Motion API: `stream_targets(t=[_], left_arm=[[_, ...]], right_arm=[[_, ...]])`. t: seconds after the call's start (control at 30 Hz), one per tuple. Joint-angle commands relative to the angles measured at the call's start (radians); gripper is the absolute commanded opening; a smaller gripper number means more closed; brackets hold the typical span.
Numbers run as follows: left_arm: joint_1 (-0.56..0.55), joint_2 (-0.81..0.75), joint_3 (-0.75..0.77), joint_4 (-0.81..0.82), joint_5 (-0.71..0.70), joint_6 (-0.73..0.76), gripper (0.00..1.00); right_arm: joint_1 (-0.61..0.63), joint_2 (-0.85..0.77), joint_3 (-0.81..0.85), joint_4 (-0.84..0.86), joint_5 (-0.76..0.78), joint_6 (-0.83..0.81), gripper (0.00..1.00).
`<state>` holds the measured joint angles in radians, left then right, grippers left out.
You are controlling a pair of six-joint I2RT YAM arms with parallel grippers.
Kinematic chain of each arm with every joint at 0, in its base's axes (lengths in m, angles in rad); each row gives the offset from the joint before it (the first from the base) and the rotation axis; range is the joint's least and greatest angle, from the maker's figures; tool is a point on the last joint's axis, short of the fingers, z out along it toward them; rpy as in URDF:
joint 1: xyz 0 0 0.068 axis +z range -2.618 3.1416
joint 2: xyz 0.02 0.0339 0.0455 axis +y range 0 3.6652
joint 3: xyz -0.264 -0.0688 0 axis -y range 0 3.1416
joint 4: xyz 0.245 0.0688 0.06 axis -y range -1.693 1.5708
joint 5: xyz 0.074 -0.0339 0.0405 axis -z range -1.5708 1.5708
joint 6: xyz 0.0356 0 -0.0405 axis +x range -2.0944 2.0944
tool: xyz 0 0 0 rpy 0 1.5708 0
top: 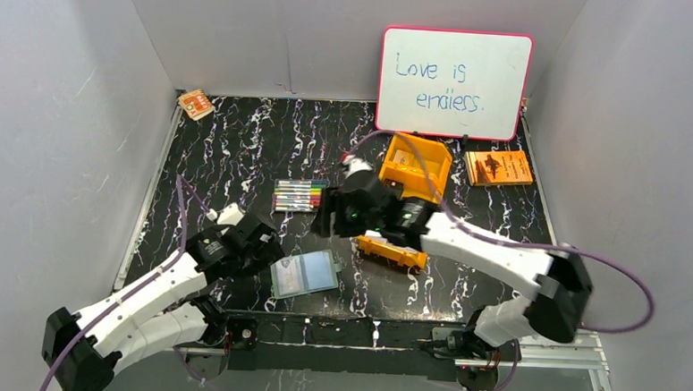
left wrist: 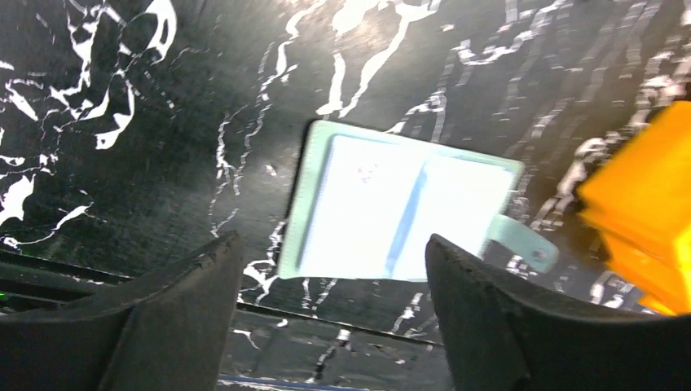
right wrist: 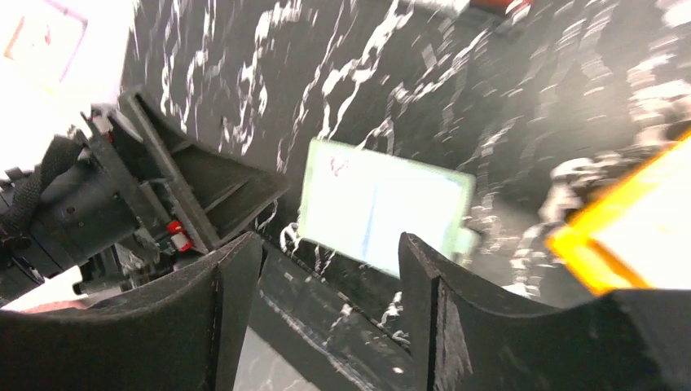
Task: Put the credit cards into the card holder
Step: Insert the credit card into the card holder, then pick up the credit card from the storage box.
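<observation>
One black marbled tabletop carries everything. One whiteboard leans at the back wall. Two arms reach in. The left gripper has its fingers spread apart with nothing between them, and the right gripper likewise stands released and grasps nothing. One orange bin sits behind the right arm, one orange booklet to its right, and the bin's front part under that arm. The one card holder lies open flat near the front edge, between the arms, untouched; what its pockets hold cannot be told. One marker pack lies mid-table, and one small packet in the far left corner.
</observation>
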<state>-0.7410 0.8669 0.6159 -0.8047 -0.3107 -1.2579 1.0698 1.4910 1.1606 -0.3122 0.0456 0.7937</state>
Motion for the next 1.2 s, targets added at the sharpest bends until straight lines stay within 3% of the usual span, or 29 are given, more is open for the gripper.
stream_targets(t=[0.0,0.1,0.2,0.6,1.17], left_arm=[[0.004,-0.053,0.099,-0.070,-0.067,0.061,0.84],[0.002,-0.058,0.126,-0.031,-0.074,0.125,0.90],[0.004,-0.038,0.132,0.030,-0.050,0.182,0.90],[0.004,0.119,0.171,0.125,-0.027,0.216,0.89],[0.004,0.170,0.138,0.168,0.005,0.214,0.89]], right_arm=[[-0.133,-0.228,-0.047,-0.147,0.213,-0.107,0.71],[-0.341,-0.326,-0.185,-0.116,0.034,-0.100,0.71],[-0.427,-0.395,-0.297,-0.060,-0.027,-0.081,0.69],[-0.473,-0.341,-0.495,0.172,0.006,0.035,0.68],[-0.478,-0.141,-0.517,0.267,0.020,0.087,0.68]])
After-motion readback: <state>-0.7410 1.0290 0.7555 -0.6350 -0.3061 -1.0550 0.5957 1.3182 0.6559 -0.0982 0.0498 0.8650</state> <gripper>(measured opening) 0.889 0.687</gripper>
